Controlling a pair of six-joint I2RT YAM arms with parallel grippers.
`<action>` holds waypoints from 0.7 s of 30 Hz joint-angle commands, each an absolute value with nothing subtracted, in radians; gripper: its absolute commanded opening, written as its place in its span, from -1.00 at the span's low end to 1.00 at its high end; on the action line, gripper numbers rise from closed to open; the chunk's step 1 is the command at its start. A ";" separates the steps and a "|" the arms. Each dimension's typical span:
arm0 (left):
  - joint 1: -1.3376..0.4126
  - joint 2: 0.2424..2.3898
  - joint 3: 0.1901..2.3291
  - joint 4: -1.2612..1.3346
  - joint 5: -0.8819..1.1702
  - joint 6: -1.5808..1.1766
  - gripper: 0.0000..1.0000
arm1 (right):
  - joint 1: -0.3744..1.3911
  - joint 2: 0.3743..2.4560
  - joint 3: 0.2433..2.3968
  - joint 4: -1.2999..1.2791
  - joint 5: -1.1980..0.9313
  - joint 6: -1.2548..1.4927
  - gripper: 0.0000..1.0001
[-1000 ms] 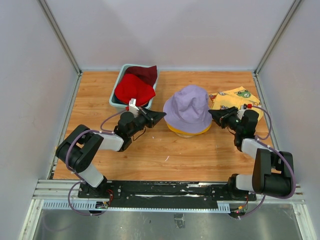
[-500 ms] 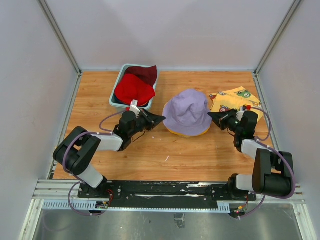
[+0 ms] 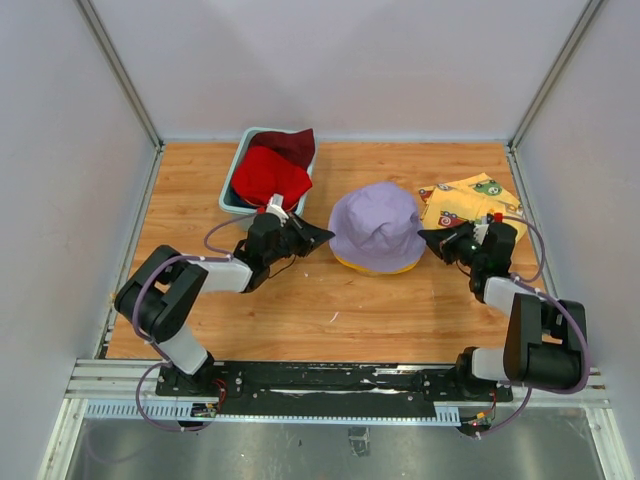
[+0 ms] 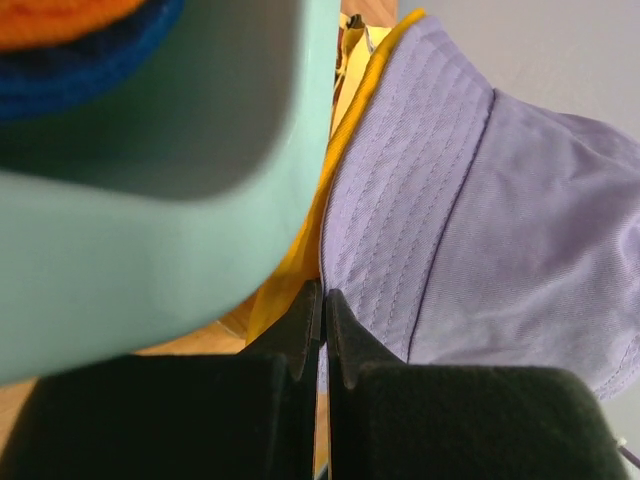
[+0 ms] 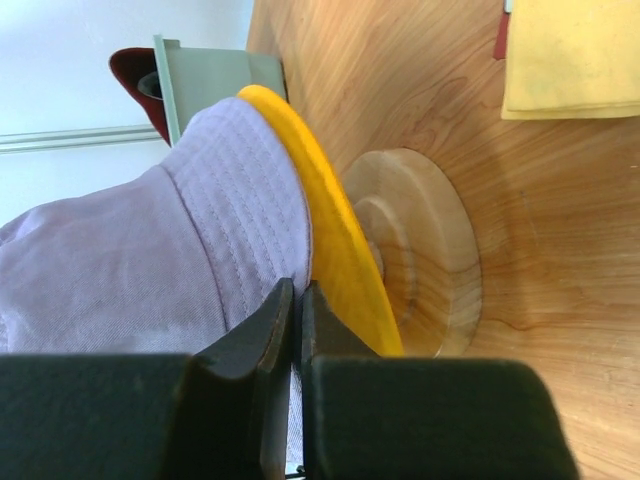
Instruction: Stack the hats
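Observation:
A lavender hat [image 3: 378, 222] sits over a yellow hat [image 3: 375, 266] in the middle of the table; only the yellow brim shows beneath it. My left gripper [image 3: 326, 236] is shut on the lavender brim's left edge [image 4: 400, 200], with lavender cloth pinched between the fingers. My right gripper [image 3: 424, 238] is shut on the same brim's right edge [image 5: 250, 230], just above the yellow brim [image 5: 340, 250]. A red hat [image 3: 268, 175] and a maroon hat [image 3: 292, 145] lie in the teal tub [image 3: 234, 170]. The left wrist view shows orange [image 4: 60, 12] and navy [image 4: 80, 70] cloth in the tub.
The wooden stand's round base [image 5: 430, 250] sits under the two hats. A yellow cloth printed with cars [image 3: 470, 195] lies flat at the back right, behind my right gripper. The tub's wall [image 4: 150, 250] is close beside my left gripper.
My right gripper has shut on the lavender brim. The left gripper, still shut, has moved slightly right, and the lavender hat has shifted a little.

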State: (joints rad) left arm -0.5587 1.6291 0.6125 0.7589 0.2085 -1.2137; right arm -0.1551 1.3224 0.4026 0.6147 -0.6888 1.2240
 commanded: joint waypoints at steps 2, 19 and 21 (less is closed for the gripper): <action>-0.560 1.683 0.633 0.658 0.234 -1.174 -0.99 | -0.173 1.381 0.423 0.591 -0.670 1.162 -0.99; -0.560 1.694 0.666 0.553 0.215 -1.137 -0.99 | -0.172 1.406 0.479 0.527 -0.663 1.090 -0.83; -0.560 1.677 0.667 0.546 0.211 -1.140 -0.90 | -0.172 1.389 0.490 0.504 -0.662 1.081 -0.65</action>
State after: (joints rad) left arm -0.5587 1.6783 0.6785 0.6937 0.2211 -1.1404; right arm -0.1555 1.4078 0.4576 0.5789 -0.6888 1.1378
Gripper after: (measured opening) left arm 0.018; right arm 0.103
